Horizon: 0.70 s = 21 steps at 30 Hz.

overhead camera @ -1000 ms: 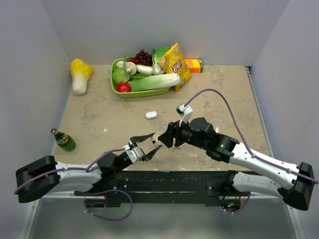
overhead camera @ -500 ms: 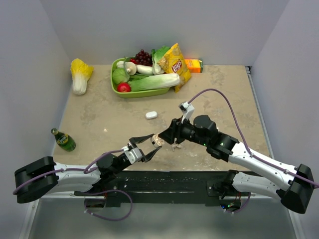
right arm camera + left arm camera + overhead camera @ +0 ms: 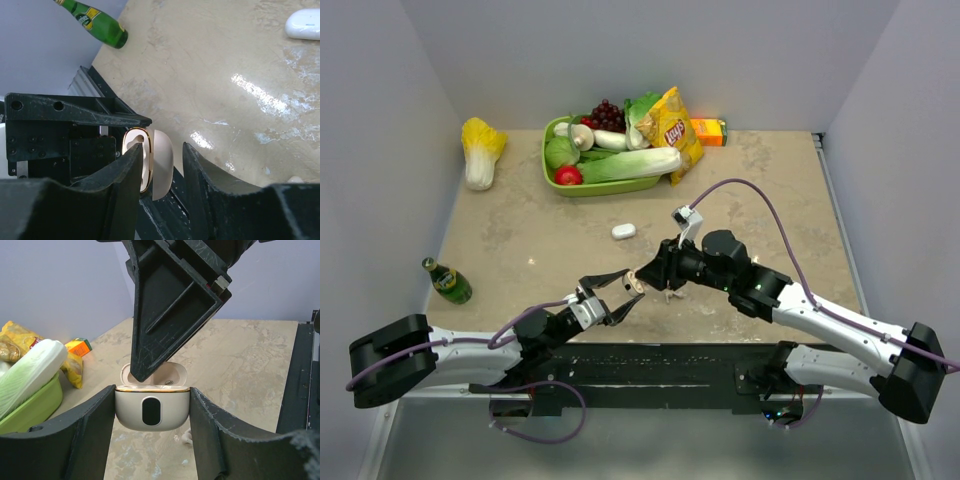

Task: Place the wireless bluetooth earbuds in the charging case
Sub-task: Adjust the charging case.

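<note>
My left gripper (image 3: pixel 628 287) is shut on the charging case (image 3: pixel 165 416), a white pebble with a dark oval mark and a gold rim. It holds the case above the table with the lid open. My right gripper (image 3: pixel 642 279) is open, and its fingers straddle the open lid (image 3: pixel 164 160). One finger (image 3: pixel 170 315) reaches down into the case mouth; the other stands apart from the lid. One small white earbud (image 3: pixel 187 436) lies on the table under the case, also in the top view (image 3: pixel 672 293). I cannot tell whether an earbud sits inside the case.
A second small white rounded object (image 3: pixel 623 231) lies on the table beyond the grippers. A green bottle (image 3: pixel 448 282) lies at the left. A green basket (image 3: pixel 560 183) of vegetables, a chips bag (image 3: pixel 672 130), an orange box (image 3: pixel 710 131) and a cabbage (image 3: pixel 480 150) are at the back.
My right wrist has shifted slightly up and left over the case. My left gripper and the case have stayed still.
</note>
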Available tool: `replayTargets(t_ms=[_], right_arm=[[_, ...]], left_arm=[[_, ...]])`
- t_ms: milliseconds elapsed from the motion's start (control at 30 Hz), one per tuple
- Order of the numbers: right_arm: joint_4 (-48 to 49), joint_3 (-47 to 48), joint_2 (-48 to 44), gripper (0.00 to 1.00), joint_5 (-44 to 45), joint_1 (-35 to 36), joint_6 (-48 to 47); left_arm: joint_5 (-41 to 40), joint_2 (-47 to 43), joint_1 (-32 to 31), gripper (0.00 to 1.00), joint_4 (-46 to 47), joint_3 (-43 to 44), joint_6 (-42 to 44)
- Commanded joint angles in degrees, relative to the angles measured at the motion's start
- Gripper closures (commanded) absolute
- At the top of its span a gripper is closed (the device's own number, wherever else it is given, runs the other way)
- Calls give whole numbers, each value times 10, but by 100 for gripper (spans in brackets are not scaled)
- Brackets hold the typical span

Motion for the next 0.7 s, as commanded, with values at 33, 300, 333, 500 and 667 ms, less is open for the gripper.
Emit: replayTargets(t_ms=[33,300,333,500,667], right_arm=[[18,-2,0,66,-14,-2,2],[7,1,4,79,-9,-2,-8],[7,4,5,81,-6,-2,-14],[-29,21,1,100,27,-2,-39],[-66,41,-23,100,64,-2,-91]], left_arm=[[-6,-7,-5,100,241,-1,17],[-11,1,-6,100,246,0,16],[-12,4,-6,100,247,-1,16],[-17,7,-6,100,247,-1,7],[-40,-3,-6,65,198,5,-14]])
